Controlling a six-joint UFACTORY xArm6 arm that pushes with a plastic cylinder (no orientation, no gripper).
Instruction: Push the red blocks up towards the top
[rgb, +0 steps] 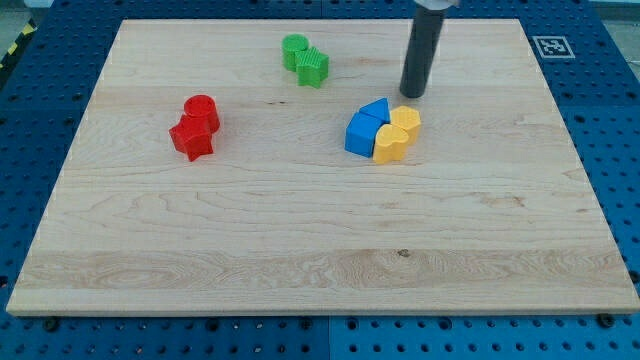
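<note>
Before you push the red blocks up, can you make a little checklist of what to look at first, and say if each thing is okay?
1. Both red blocks in sight: ok. Red cylinder touches red star at the view's left.
2. My tip below the reds, ready to push up: not ok. It sits far to the view's right, just above the blue and yellow cluster.
3. Path upward from the reds free: ok. Green blocks lie off to the right.
4. Room above on the board: ok.
5. Tip touching the blue blocks or yellow blocks: no.
</note>
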